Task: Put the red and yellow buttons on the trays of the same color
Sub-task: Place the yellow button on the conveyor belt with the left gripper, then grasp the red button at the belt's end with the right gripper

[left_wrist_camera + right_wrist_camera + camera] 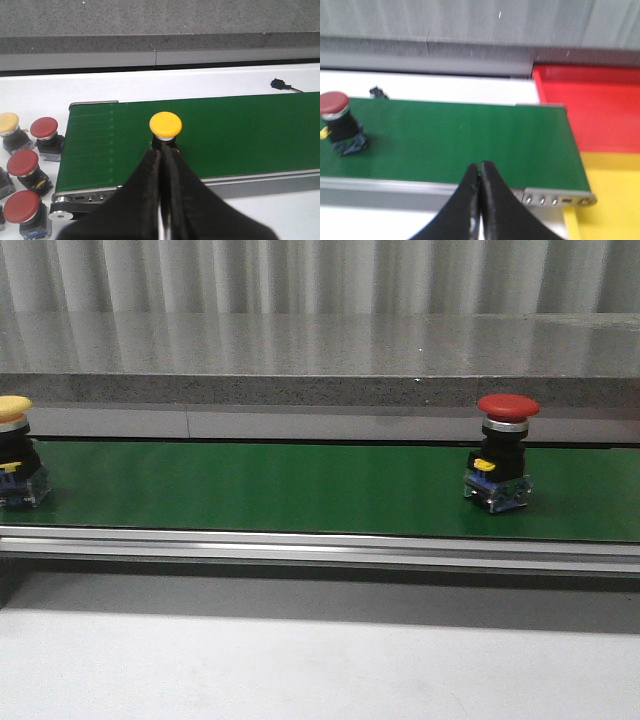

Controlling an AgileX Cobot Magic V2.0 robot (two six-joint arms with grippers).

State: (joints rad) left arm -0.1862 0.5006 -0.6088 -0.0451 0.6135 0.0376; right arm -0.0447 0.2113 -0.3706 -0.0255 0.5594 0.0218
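A yellow button (14, 408) stands at the left end of the green conveyor belt (300, 485), and a red button (507, 407) stands on the belt at the right. In the left wrist view my left gripper (162, 151) is shut and empty, its tips just in front of the yellow button (165, 124). My right gripper (481, 165) is shut and empty over the belt's near edge, with the red button (335, 103) well off to one side. The red tray (595, 107) and yellow tray (615, 200) lie past the belt's end. Neither gripper shows in the front view.
Spare buttons stand on the white table beside the belt's left end: three red buttons (22, 163) and a yellow one (8, 123). A small black connector (280, 84) lies behind the belt. A grey ledge (320, 390) runs along the back.
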